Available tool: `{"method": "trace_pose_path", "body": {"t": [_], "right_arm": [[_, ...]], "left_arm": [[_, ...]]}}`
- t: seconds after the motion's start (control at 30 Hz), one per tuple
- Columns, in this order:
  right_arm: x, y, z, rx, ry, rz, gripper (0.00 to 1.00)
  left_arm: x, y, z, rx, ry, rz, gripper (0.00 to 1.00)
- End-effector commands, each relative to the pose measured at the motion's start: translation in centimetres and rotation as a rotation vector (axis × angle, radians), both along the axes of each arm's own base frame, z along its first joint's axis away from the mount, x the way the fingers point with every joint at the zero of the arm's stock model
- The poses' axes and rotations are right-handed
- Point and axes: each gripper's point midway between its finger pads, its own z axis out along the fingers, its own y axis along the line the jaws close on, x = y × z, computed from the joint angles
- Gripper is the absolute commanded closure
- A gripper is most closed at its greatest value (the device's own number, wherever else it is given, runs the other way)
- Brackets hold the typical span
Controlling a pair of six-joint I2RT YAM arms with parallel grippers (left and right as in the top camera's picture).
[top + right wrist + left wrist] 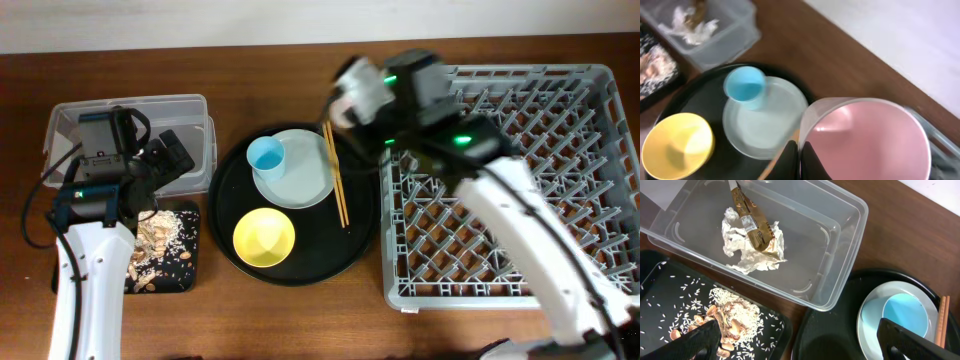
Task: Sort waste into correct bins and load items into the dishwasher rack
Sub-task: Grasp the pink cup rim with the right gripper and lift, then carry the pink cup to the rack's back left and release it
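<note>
A clear plastic rectangular tub (130, 128) at the far left holds a crumpled white tissue (752, 250) with a shiny gold-brown wrapper (751, 220) lying on it. Just in front, beige crumbly food scraps (732, 315) lie in a shallow flat black tray (190, 262). The left gripper (797, 330) hovers above both, its fingers spread wide and empty. On the big round black tray (355, 245), a light blue cup (266, 155) stands on a round pale grey-white plate (305, 185), a yellow bowl (264, 236) sits in front, and two thin wooden chopsticks (336, 175) lie across the plate's right edge. The right gripper (801, 155) pinches the rim of a pale pink cup (865, 137), lifted beside the large grey plastic rack (560, 270).
</note>
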Motion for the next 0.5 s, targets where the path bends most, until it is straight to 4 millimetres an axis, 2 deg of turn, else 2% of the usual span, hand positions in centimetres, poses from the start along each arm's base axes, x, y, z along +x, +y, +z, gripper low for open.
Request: {"method": "trace_pose_path", "body": {"t": [0.0,0.07,0.17,0.3,0.47], "right_arm": [[-0.2,-4.1,2.1,0.137,0.064,-0.06,0.96],[-0.2,-6.5,1.8,0.206,0.13,-0.075,0.96],[-0.3,-9.1,1.9,0.312,0.194,-0.082,0.96],[-0.7,-12.4,4.0,0.499,0.21,-0.058,0.96],[-1.0,-15.1,4.7,0.578,0.216,-0.088,0.96]], "left_arm": [[0.2,0.1,0.7,0.002,-0.019,-0.003,0.01],[0.2,0.1,0.7,0.002,-0.019,-0.003,0.01],[0.2,0.1,0.7,0.003,-0.019,-0.003,0.01],[0.2,0.1,0.7,0.002,-0.019,-0.003,0.01],[0.2,0.1,0.7,0.002,-0.019,-0.003,0.01]]}}
